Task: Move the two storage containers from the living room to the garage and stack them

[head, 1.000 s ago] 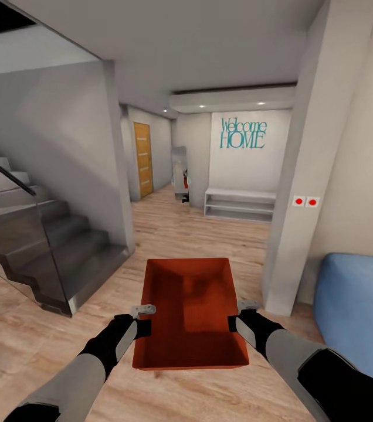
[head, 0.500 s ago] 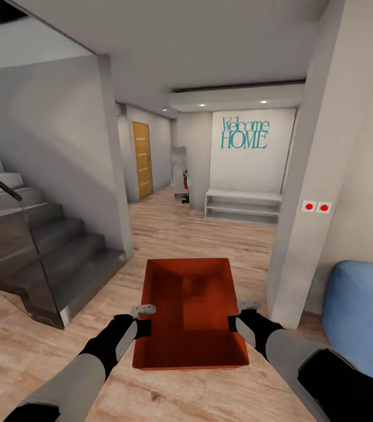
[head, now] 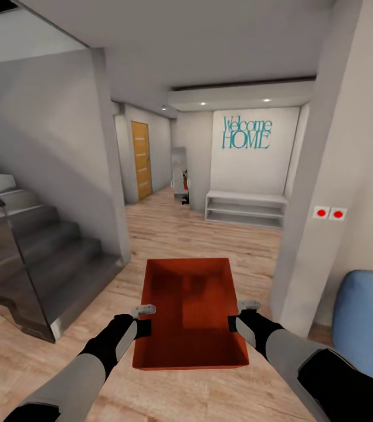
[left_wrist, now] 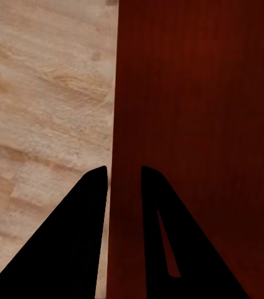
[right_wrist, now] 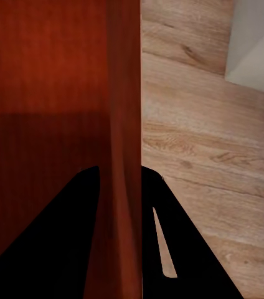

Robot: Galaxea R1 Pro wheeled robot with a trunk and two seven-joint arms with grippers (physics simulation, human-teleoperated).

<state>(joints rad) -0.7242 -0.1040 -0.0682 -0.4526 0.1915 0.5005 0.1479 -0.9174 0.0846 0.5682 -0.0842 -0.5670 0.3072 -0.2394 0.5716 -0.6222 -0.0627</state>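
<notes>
While I've got this red-orange storage container (head: 190,313) hanging out in front of the robot at 6 o'clock of the head view, both arms are carrying it above the light wood plank floor (head: 210,234). My left gripper (head: 143,318) is clamped on the container's left wall, one finger each side, which the left wrist view (left_wrist: 124,171) shows nicely. My right gripper (head: 237,316) is pinching the right wall the same way (right_wrist: 121,169). Stairs (head: 28,234) with a glass panel sit at 9 o'clock, a wooden door (head: 142,159) at 11, the teal "Welcome HOME" lettering (head: 246,133) over a white shelf bench (head: 245,207) around 1, and a blue sofa (head: 365,319) corner at 4. Container is open-top and looks empty inside.
</notes>
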